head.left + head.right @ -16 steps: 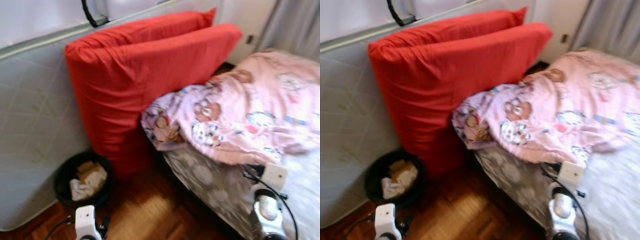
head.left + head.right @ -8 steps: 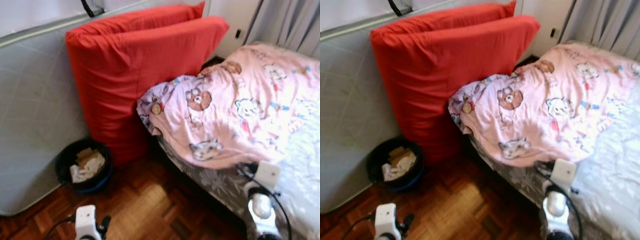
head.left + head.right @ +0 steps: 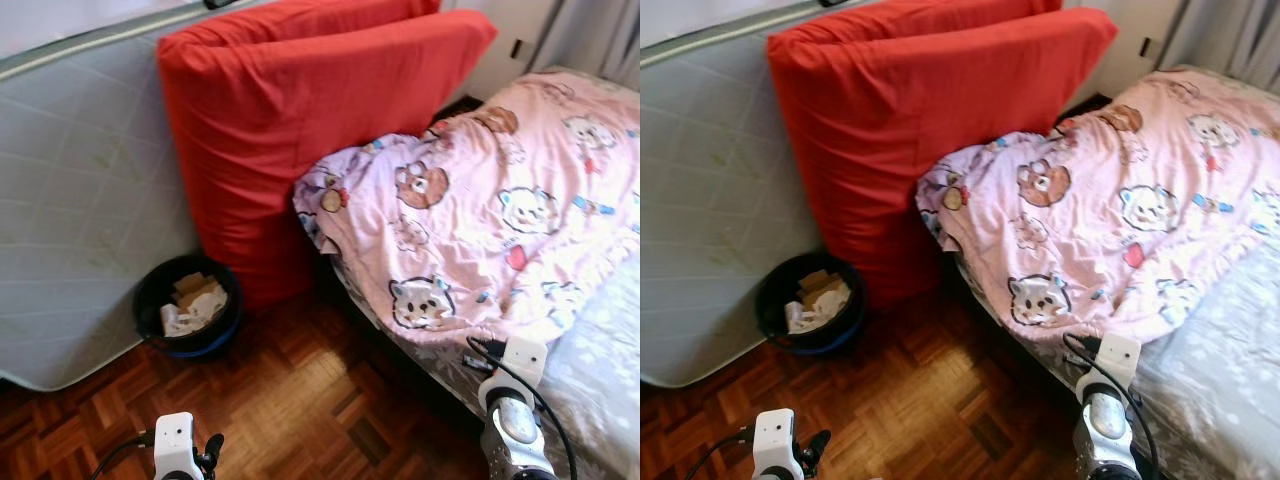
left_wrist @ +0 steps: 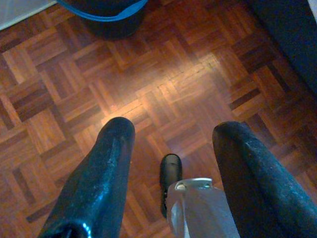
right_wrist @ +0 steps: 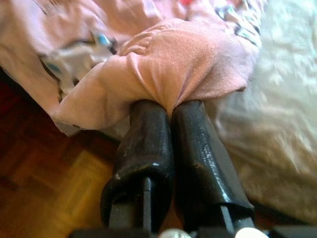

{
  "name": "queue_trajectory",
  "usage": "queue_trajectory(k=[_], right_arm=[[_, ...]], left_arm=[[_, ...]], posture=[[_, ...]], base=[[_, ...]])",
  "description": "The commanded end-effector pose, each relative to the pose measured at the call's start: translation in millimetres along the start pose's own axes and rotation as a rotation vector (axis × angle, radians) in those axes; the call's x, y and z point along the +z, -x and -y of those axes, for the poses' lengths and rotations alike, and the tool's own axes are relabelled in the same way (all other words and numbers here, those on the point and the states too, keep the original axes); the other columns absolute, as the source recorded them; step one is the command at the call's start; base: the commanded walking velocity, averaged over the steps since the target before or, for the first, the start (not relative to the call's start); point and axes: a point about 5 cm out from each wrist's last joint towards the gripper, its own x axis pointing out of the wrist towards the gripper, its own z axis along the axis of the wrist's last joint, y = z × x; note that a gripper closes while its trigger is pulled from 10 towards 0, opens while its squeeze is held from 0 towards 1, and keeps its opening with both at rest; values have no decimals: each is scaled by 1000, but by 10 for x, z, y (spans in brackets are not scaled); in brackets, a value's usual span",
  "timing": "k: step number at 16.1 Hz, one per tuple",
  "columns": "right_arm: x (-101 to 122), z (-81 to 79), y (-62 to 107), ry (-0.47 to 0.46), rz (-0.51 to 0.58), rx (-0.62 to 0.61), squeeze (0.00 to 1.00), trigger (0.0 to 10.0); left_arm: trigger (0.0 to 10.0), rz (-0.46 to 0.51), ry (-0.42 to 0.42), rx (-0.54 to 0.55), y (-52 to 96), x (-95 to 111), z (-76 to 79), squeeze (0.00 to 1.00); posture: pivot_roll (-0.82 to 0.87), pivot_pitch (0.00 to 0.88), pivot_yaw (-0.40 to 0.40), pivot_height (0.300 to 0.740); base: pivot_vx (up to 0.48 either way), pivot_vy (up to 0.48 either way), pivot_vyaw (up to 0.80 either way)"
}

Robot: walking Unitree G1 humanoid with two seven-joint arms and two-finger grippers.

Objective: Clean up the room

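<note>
Two eye views: frame has shifted vs 0.5 s ago, so cam moved, and the blanket too. Pink blanket now lies lower over the bed edge, hem near right arm. Bin sits on parquet floor by red mattress.

L wrist: left tool fingers apart, nothing held, hanging above floor.

R wrist: right tool fingers together, clamped on blanket fold at bed edge.

Judgement: grip on blanket holds; bed-tidying pull probably under way, room far from done.

Home bedroom: bed, cartoon-print pink blanket, red mattress, parquet floor.
</note>
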Motion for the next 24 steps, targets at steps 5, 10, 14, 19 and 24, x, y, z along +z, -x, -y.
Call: queue_trajectory(k=[5, 10, 14, 19, 24], right_arm=[[-365, 189, 126, 4, -191, -63, 0, 10000], [-540, 229, 214, 15, -275, -58, 0, 10000], [-638, 243, 271, 28, -319, -54, 1000, 10000], [-843, 285, 406, 39, -407, -17, 0, 10000], [-1057, 257, 571, 37, -497, 54, 0, 10000]], left_arm=[[10000, -29, -3, 14, 32, -67, -54, 0], [10000, -30, -7, 14, 31, -67, -55, 0], [10000, -34, -8, 11, 27, -67, -44, 0], [10000, -50, -6, 18, 28, -84, -48, 0], [10000, -97, 2, 31, 61, -182, -54, 0]], posture=[[46, 133, 14, 740], [48, 137, 17, 740], [44, 136, 18, 740], [40, 133, 18, 740], [29, 122, 14, 740]], base=[[0, 0, 0], [0, 0, 0], [0, 0, 0], [0, 0, 0], [0, 0, 0]])
